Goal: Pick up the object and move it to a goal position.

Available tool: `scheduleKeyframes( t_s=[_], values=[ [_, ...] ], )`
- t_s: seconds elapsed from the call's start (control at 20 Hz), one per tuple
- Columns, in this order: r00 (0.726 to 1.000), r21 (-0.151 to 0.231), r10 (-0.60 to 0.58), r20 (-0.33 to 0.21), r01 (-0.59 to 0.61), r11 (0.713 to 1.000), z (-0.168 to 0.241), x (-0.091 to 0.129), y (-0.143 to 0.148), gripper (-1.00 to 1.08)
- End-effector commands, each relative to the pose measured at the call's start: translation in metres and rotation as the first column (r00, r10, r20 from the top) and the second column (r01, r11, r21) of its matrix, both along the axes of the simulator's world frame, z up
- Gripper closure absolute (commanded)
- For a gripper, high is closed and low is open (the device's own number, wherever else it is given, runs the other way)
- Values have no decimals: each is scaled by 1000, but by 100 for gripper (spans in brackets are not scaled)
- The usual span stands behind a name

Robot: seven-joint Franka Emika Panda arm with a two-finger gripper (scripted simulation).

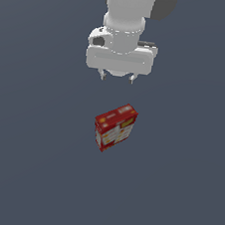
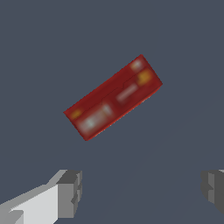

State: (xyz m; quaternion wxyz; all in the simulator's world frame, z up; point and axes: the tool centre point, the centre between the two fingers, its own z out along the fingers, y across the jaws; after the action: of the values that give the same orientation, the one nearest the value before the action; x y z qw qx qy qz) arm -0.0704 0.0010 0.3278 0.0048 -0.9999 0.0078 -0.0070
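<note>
A small red box [image 1: 115, 127] with white and yellow printed panels is seen standing upright on the dark bench [image 1: 21, 173], at six o'clock from the gripper [image 1: 117, 77] in the exterior view and well apart from it. The fingers [image 2: 70, 192] are spread wide and nothing is held. The print is blurred beyond reading; the arm is cut off above.

The small rectangular red cardboard box [image 1: 114, 127] looks like printed card, matt, with smooth white and yellow panels. Above it, the white arm's gripper [image 1: 117, 77] has a smooth, softly shaded plastic-like shell; its grey fingertips [image 2: 70, 192] appear dull and ridged. The dark grey-blue floor [image 1: 26, 173] under the box is flat and matt.
</note>
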Motion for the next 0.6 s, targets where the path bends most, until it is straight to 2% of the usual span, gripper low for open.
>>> scheduleKeyframes(
  t_s=[0.0,0.55],
  values=[
    [1000,0,0,0,0,1000,0,0,0,-92],
    [1000,-23,-11,-6,10,1000,-8,-1,3,-92]
  ],
)
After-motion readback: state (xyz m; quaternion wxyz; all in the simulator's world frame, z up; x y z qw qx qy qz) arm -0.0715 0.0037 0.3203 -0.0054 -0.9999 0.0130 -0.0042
